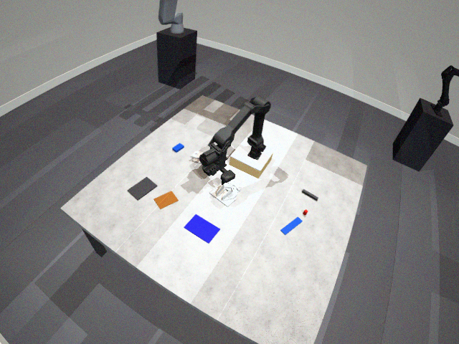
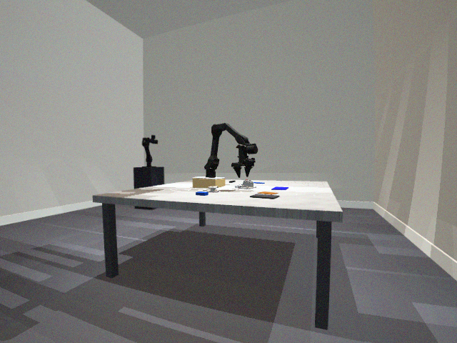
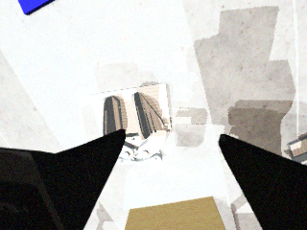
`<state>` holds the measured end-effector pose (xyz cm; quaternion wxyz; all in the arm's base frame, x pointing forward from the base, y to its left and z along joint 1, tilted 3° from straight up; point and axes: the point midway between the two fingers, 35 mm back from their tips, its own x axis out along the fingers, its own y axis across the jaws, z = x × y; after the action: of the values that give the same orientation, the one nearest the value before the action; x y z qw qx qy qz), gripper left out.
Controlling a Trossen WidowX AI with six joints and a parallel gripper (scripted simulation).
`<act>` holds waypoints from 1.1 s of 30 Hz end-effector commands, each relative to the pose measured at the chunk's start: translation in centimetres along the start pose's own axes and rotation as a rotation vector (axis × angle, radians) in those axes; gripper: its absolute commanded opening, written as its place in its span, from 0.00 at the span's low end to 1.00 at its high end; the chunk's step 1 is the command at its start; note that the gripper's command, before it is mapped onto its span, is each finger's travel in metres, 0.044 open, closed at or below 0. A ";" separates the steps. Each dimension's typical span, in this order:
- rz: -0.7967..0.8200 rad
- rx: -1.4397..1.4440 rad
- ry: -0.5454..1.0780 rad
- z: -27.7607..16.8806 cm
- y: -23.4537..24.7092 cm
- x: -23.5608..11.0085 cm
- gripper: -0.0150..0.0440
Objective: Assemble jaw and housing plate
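Your gripper (image 1: 224, 178) (image 2: 242, 176) (image 3: 171, 135) is hovering above the table, its fingers spread wide and gripping nothing. Both pale jaws (image 3: 131, 115) are standing side by side on their square base (image 1: 226, 202) (image 3: 166, 98).

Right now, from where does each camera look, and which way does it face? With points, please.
Top: high above the table (image 1: 259, 259) (image 2: 221, 204), facing steeply down; whole arm shows.
Exterior: beside the table, near its height, facing across; arm in profile.
Wrist: on the arm, facing down between the open jaws at the white base (image 1: 227, 201) (image 3: 164, 103).
Top and exterior share the orange plate (image 1: 166, 200) (image 2: 268, 193).
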<state>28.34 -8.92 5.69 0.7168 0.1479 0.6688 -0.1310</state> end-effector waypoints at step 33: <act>-0.020 1.015 0.007 0.1 -9.5 -0.7 1.00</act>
<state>25.26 -16.98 6.23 0.5785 0.4418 0.5438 -0.4176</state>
